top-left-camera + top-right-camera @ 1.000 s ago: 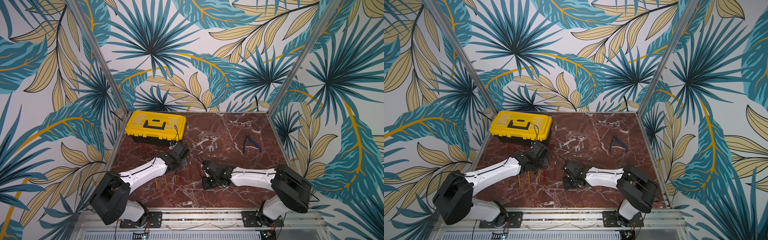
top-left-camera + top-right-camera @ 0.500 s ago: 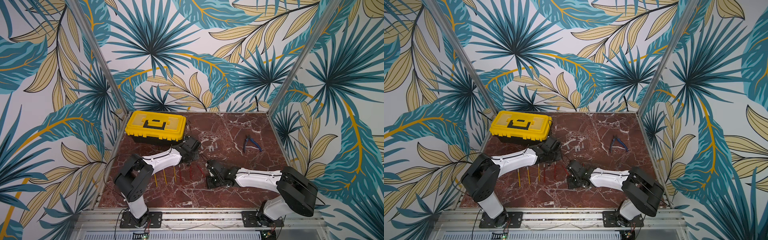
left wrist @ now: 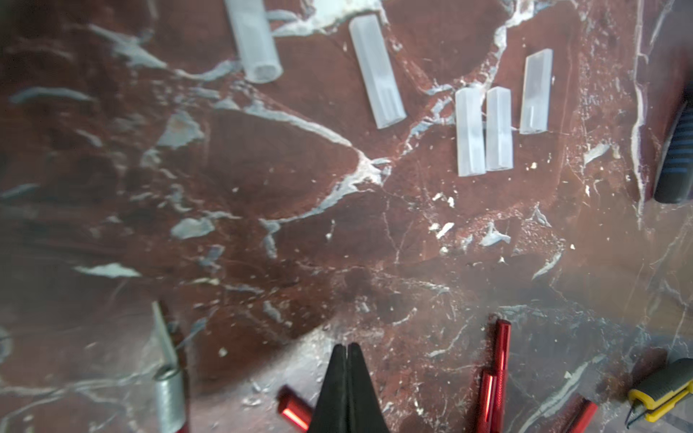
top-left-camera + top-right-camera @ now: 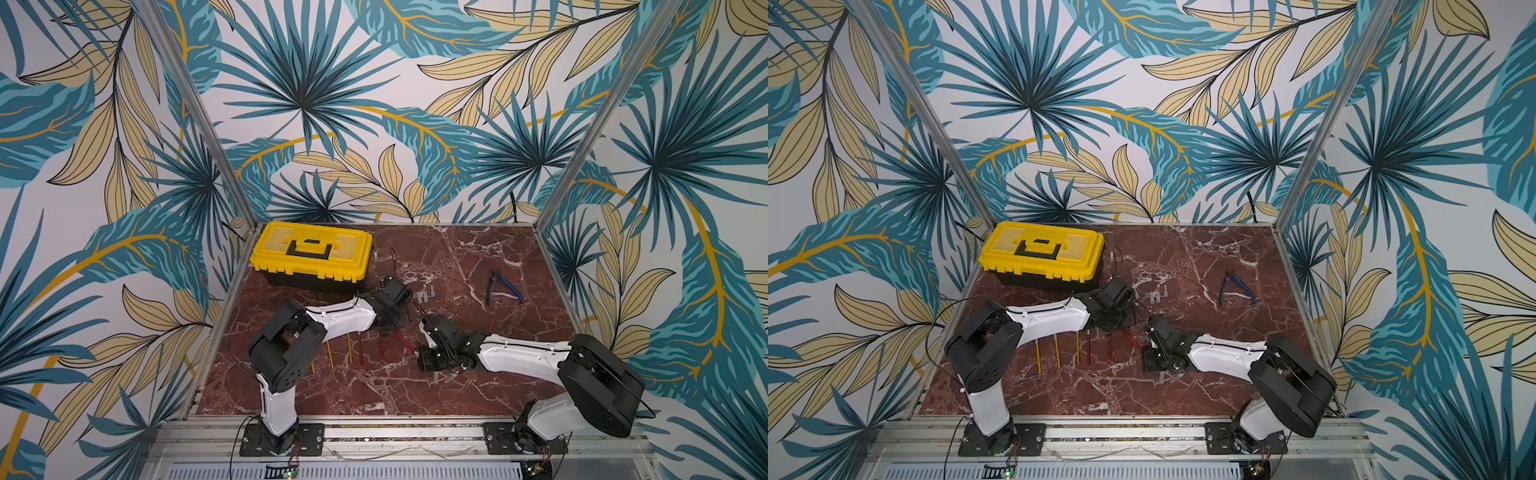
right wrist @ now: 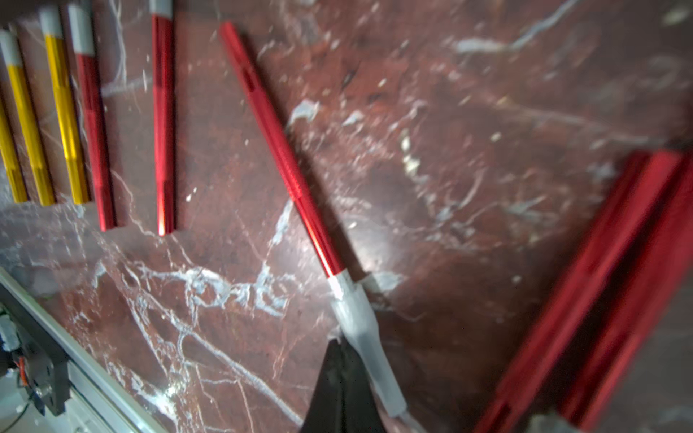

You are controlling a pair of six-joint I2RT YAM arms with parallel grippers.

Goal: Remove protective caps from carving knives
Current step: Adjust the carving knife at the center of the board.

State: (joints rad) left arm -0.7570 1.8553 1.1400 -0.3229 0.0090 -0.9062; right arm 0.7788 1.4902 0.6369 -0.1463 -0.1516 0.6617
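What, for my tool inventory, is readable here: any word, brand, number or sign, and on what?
None can be read. The yellow plastic toolbox, the blue-handled pliers, the red and yellow carving knives and the translucent plastic caps show no lettering at this sharpness.

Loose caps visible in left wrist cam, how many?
5 caps: one showing its open mouth, one beside it, a touching pair, one just apart. More may lie out of frame.

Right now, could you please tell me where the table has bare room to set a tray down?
The front strip between the carving knives and the rail is bare, as is the back stretch between the toolbox and the pliers. The middle is crowded: knives, loose caps, the left arm and the right arm.
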